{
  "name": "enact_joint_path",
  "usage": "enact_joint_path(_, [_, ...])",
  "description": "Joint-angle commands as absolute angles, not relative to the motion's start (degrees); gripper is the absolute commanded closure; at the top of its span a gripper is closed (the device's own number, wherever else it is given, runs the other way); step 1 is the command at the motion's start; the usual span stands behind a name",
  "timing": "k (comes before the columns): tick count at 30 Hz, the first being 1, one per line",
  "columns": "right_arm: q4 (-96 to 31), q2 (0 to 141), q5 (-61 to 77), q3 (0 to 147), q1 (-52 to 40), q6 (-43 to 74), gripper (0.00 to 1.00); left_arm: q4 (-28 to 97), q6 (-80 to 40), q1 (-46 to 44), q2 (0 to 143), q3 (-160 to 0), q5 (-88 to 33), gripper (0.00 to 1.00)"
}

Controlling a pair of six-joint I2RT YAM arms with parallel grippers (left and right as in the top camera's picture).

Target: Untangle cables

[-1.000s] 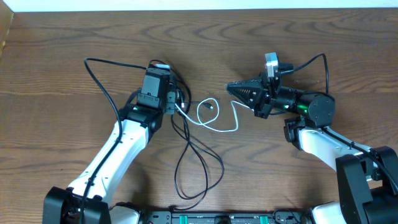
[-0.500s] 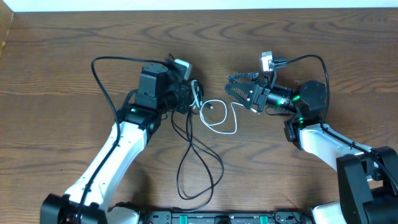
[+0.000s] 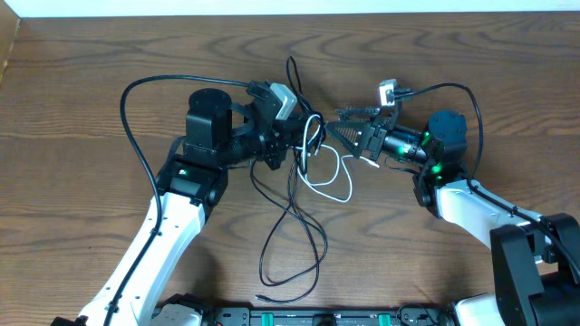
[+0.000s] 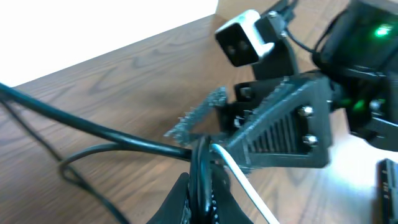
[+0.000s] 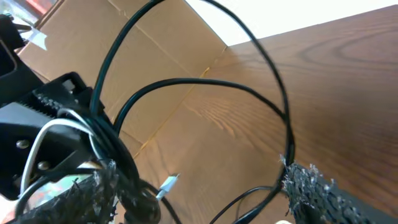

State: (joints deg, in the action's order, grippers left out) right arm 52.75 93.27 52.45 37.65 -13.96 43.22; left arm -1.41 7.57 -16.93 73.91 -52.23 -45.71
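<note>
**Handover over the tangle**

The left jaws are clamped on the cables, black strands plus the white cable, holding them up off the bench; black loops trail toward the near edge. The right jaws stand wide apart, strands running between them, gripping nothing. My guess at the next move: close on 1 cord and draw it clear. The bench is bare brown wood-grain; white wall behind, cardboard alongside.

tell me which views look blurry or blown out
overhead: sharp, table evenly lit; left wrist: soft blur on the cables and the right hand, upper left corner blown white; right wrist: its own fingers fuzzy up close, upper right blown white
</note>
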Motion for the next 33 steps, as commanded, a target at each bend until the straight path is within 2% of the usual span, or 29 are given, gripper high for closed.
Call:
enact_joint_path(1, [53.3,92.9,50.9,37.8,-13.9,41.5,0.14,-1.6,8.3,-16.8,73.2,-53.7,-50.2,0.92])
enact_joint_path(12, [55.1,92.9,51.0,37.8,-14.7,41.7,0.13,1.6,8.3,-17.4,73.4,-53.7,-51.0,0.92])
enact_joint_path(22, [56.2,92.9,50.7,37.8,-15.5,41.7,0.13,-7.2,6.3,-20.3,73.5,-53.7,-50.8,0.92])
enact_joint_path(33, [55.9,92.9,49.8,37.8,-15.8,41.5,0.13,-7.9,6.4,-24.6,73.5,-53.7,-50.8,0.92])
